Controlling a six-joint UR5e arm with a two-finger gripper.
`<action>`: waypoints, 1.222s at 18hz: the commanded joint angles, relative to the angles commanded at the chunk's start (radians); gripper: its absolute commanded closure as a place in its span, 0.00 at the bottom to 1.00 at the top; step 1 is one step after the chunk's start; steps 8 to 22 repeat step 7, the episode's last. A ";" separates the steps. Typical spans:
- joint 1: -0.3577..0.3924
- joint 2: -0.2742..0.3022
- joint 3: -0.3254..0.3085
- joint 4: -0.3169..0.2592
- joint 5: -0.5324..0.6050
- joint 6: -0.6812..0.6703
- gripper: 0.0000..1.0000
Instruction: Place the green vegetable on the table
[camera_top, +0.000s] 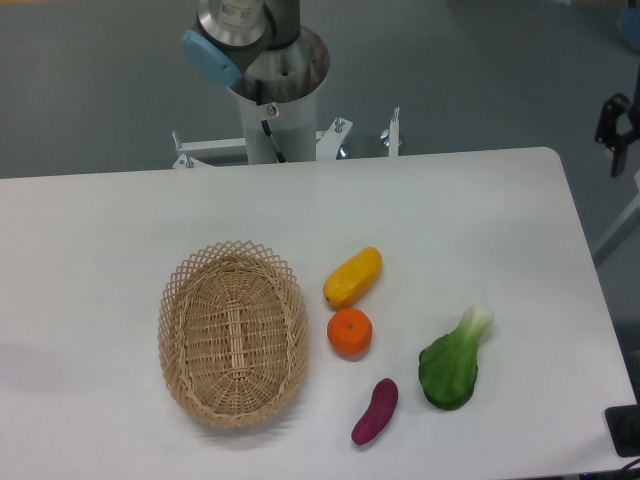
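Observation:
The green vegetable (452, 364) lies flat on the white table (120, 230) at the front right, dark leaf toward the front edge and pale stem pointing back right. Nothing touches it. My gripper (630, 150) hangs far off at the right edge of the view, beyond the table's back right corner and well above it. Only one black finger (611, 128) shows fully; the space beside it up to the frame edge is empty, so the jaws stand apart and hold nothing.
A woven oval basket (178, 300) sits left of centre and holds nothing. A yellow oblong fruit (352, 277), an orange (349, 332) and a purple eggplant-like piece (374, 411) lie between the basket and the vegetable. The robot's base (272, 90) stands behind the table.

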 joint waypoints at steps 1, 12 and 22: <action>0.000 0.000 -0.003 0.002 0.000 -0.002 0.00; -0.003 0.000 -0.006 0.018 0.000 -0.006 0.00; -0.003 0.000 -0.006 0.018 0.000 -0.006 0.00</action>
